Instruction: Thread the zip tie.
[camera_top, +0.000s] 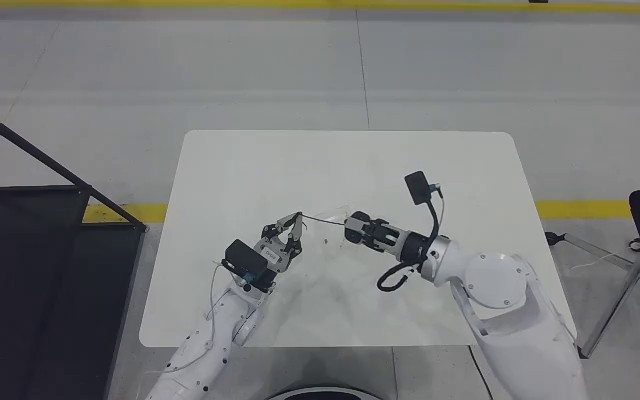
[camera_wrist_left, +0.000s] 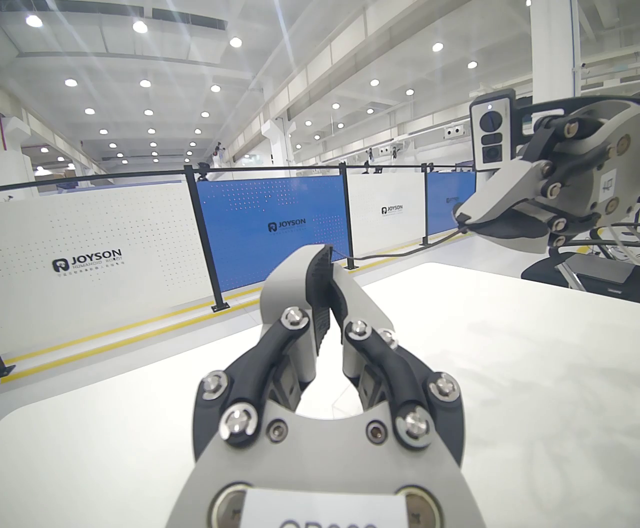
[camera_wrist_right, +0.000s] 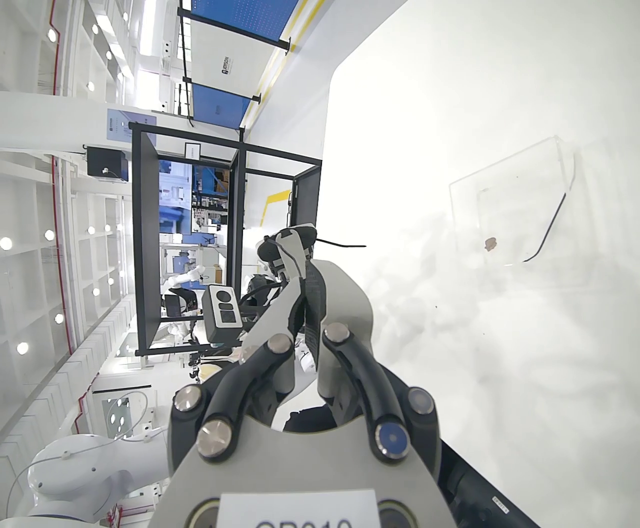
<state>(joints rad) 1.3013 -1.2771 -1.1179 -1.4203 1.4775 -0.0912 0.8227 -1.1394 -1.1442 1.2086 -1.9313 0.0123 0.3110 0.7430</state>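
Closest in on my left wrist feed is the left gripper (camera_wrist_left: 328, 257), its jaws pressed together and pinching one end of the zip tie (camera_wrist_left: 400, 251). The thin black tie runs from there in a shallow sag to the right gripper (camera_wrist_left: 464, 224), whose jaws are likewise closed on the other end. From above I see both held over the white table (camera_top: 450, 180), around its middle and somewhat toward the near edge. The left gripper sits to the left and the right gripper just to its right, tips facing each other, with the tie bridging the short gap between them. The tie hangs clear of the table surface. On my right wrist feed a short black length pokes out beside the left gripper's tip. There I also make out a clear flat-sided piece (camera_wrist_right: 500, 200) lying on the table, with a thin dark curved strip (camera_wrist_right: 552, 220) along one edge; I cannot tell what it is.
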